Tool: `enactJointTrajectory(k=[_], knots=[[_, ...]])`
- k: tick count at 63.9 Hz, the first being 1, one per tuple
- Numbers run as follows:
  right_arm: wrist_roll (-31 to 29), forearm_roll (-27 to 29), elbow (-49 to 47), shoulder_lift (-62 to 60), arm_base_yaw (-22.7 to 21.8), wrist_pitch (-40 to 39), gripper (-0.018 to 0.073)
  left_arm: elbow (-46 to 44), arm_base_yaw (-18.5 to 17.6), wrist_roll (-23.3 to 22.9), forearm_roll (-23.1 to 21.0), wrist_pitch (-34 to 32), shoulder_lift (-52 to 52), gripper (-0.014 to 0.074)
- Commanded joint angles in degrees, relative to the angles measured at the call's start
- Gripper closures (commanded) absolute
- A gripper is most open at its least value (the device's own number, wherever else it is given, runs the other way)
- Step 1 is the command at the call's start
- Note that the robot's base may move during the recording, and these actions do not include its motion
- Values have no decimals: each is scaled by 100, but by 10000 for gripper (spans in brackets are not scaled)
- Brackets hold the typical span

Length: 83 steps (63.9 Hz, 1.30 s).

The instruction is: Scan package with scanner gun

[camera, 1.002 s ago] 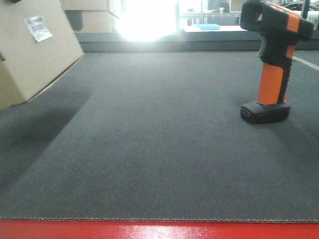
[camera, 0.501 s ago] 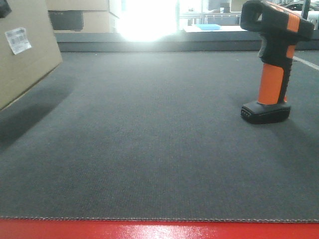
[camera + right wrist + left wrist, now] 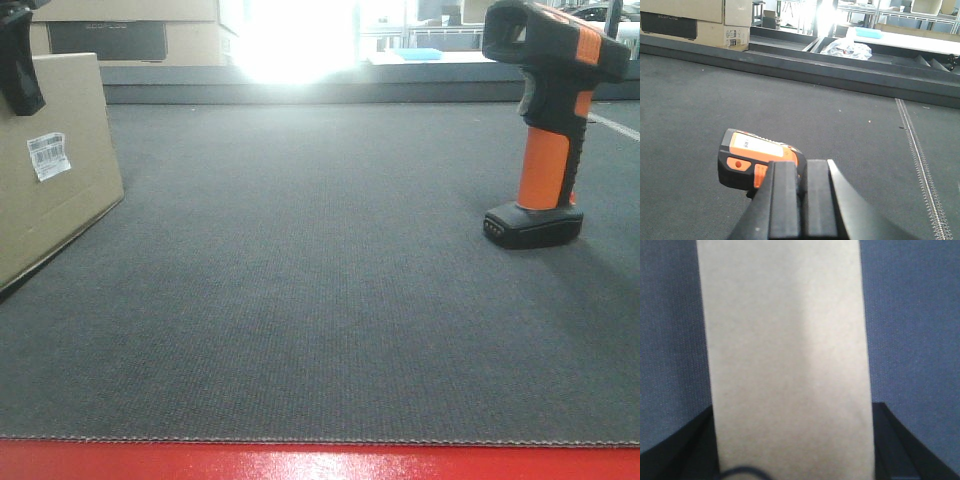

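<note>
The package [image 3: 50,190], a tan cardboard box with a small white barcode label [image 3: 48,156], sits at the left edge of the dark mat with its label face turned toward the scanner side. My left gripper [image 3: 792,440] is shut on the package [image 3: 785,355]; one black finger [image 3: 18,70] shows over its top edge. The scanner gun [image 3: 548,130] stands upright on its black base at the right, untouched. In the right wrist view my right gripper [image 3: 803,167] is shut, just behind and above the scanner gun's head [image 3: 757,160], with nothing between its fingers.
A raised dark ledge [image 3: 330,85] borders the mat's far side. Larger cardboard boxes with dark panels [image 3: 120,35] stand behind it at the left. A red strip [image 3: 320,462] runs along the mat's near edge. A stitched seam [image 3: 920,160] runs down the mat at the right.
The package has moved left and down, from raised and tilted to level on the mat. The scanner gun has not moved.
</note>
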Motion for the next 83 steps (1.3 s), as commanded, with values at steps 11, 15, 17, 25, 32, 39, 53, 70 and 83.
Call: enactJointTrajectory(k=[11,15,17,25,32,39,53,70,83], knots=[[-25,-36,-19,-39,-41,-141,713,-47,-26,-83,-9,27,-21,390],[-25,-36,-19,-39,-41,-141,713,-47,-26,-93,-9,27,-21,249],[-25,-36,-19,-39,-41,-141,713,-47,-26,-93,-9,37,-21,185],[-25,-36,-19,-12,-41,-138,713,-47,-26,-93,-9,88,-80,-21],[-25,-36,-19,29,-55,-126,713,-47,-26,-93,-9,151,-244,18],[-25,90,-19,170,-278,-126,713,-47,-26,-93,-9,205,-512,18],[-25,185,-19,374,-778,21,713,-16,-26,-93,29,-189,-1257,54],[33,221,-19,387,-1025,158,713,985,-26,-93,369,-1429,-2301,503],[33,221,-19,377,-1067,173,713,2282,-26,-93,445,-2777,-3281,708]])
